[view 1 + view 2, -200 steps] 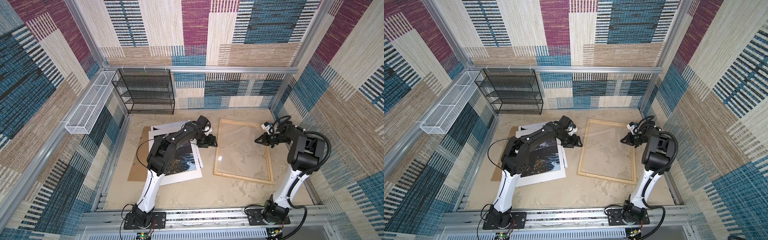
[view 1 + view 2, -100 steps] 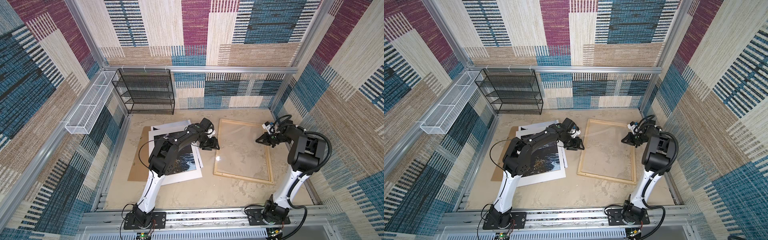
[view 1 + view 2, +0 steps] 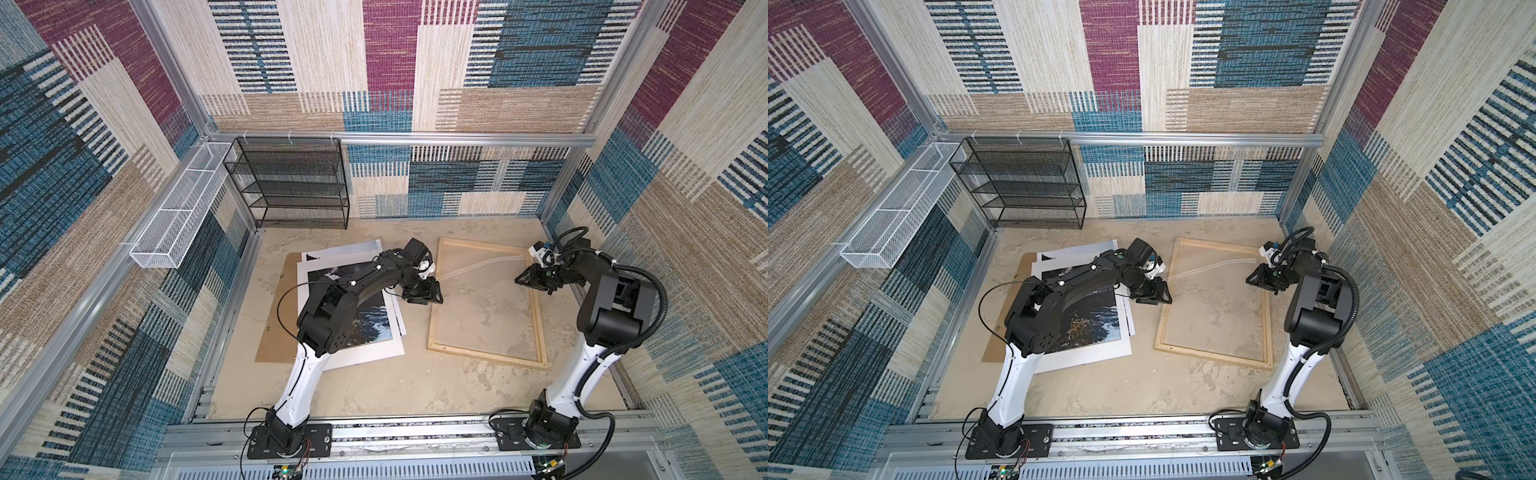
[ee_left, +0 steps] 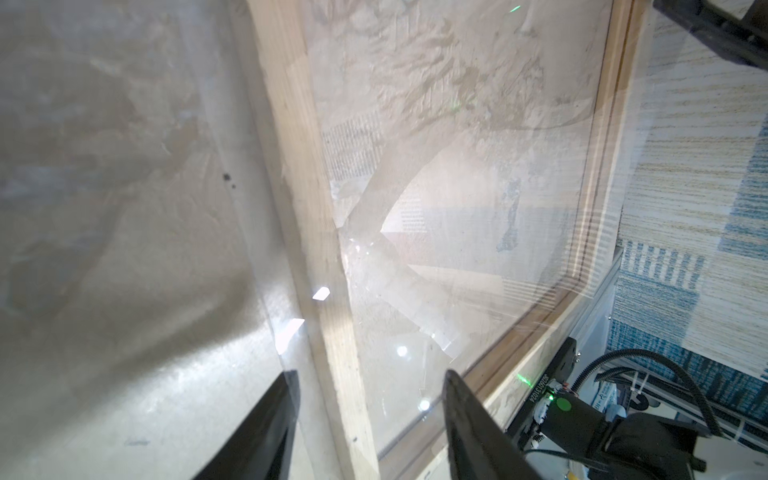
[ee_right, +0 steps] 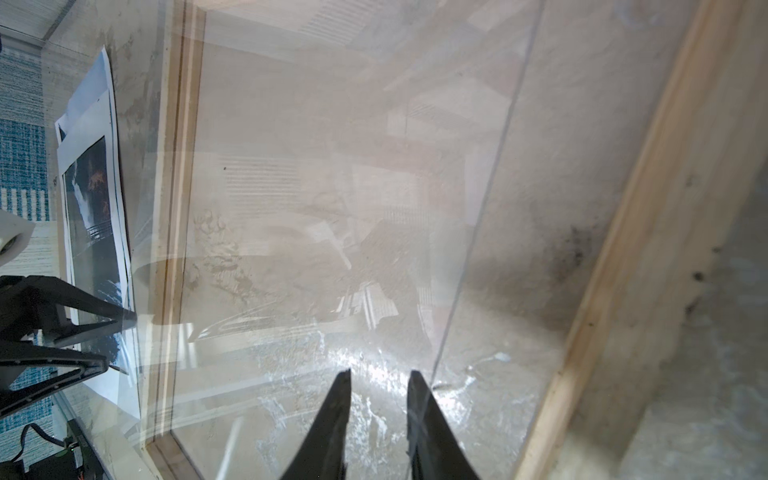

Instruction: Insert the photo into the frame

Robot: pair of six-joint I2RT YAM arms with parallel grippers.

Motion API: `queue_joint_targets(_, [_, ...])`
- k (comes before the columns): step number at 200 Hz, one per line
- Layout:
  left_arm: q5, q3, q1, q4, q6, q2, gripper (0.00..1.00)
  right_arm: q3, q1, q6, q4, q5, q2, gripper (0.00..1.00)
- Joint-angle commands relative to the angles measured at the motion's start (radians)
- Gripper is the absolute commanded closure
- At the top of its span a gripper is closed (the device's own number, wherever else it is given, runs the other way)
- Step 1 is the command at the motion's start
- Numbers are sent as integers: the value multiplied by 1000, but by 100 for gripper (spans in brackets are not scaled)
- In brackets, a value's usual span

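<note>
1 line of small white print is seen in the left wrist view, on a black housing (image 4: 557, 365) of the right arm, next to a lit green dot. The line is turned sideways and upside down to the camera. It looks like a serial code of letters and digits, but the characters cannot be read with certainty. No other text, label, brand, number or sign is legible in both top views or in the right wrist view.

Mottled beige tabletop (image 3: 374, 395): frame (image 3: 486, 354) flat right, brown backing board (image 3: 274, 332) left, black rack (image 3: 291, 187) behind
</note>
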Motion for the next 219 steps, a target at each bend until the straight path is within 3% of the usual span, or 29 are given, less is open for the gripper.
queue_joint_targets(1, [25,11,-8,36,-19,-10,42,-4,-2,-3,1,-12,-10,76])
queue_joint_targets(106, [28,33,-39,40,-35,12,42,-3,-26,-7,-1,-7,2,92])
queue_joint_targets(219, [22,33,-46,41,-38,24,41,-9,-38,-9,-1,16,-2,97])
